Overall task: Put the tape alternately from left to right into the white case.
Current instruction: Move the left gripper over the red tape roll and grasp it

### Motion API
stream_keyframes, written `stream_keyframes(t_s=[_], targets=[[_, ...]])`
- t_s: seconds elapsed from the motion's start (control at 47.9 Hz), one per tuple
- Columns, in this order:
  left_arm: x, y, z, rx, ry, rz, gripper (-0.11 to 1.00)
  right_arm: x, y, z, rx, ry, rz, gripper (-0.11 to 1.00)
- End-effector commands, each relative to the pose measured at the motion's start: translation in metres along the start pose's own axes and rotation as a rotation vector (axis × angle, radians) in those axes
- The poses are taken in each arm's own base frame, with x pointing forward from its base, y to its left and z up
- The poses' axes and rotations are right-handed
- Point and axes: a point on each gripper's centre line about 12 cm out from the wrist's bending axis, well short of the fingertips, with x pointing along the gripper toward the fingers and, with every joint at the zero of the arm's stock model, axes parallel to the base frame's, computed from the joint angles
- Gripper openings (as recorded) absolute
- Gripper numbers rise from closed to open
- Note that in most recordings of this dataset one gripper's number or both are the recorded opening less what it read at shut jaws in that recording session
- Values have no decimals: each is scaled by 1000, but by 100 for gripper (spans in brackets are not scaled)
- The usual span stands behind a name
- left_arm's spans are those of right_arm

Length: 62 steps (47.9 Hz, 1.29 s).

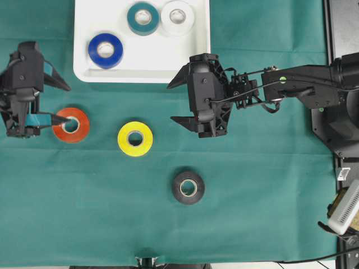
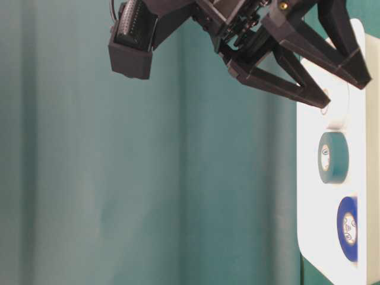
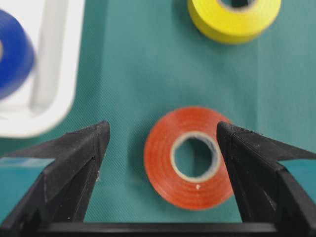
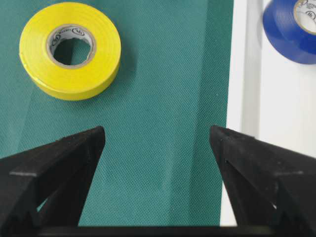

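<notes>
Only overhead is the black tape roll point(image 1: 188, 187) seen, the white case point(image 1: 84, 33) lying long axis across, while both the left gripper point(image 1: 61, 102) and the right gripper point(image 1: 178, 101) are spread wide, nothing held.

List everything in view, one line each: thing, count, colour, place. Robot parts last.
white case: 1, white, top middle of the cloth, holding three rolls.
blue tape roll: 1, blue, left part of the case.
teal tape roll: 1, teal, top of the case.
white tape roll: 1, white, in the case, right of the teal one.
orange tape roll: 1, orange-red, on the cloth at left.
yellow tape roll: 1, yellow, on the cloth, right of the orange one.
black tape roll: 1, black, on the cloth, lower middle.
green cloth: 1, green, covers the table.
left gripper: 1, black, fingers open at the orange roll.
right gripper: 1, black, fingers open, empty, below the case's right corner.
</notes>
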Motion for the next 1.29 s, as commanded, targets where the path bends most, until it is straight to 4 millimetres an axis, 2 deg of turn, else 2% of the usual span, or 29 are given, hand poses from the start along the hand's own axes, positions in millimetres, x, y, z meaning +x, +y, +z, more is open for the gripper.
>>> stream_keyframes(t_s=[0.0,0.647,1.044,1.273], targets=[[3,-3,2,-10,1,-9,99,-6,1,10,2,-37,2,80],[8,-4,-10,-29,40,-9,99,-4,1,6,2,-23,2,80],[9,-1,-10,-27,17,-2,99,-4,1,9,0,-29,2,80],[42,1,-32,-24,161,12,99,-4,0,9,0,-28,1,80]])
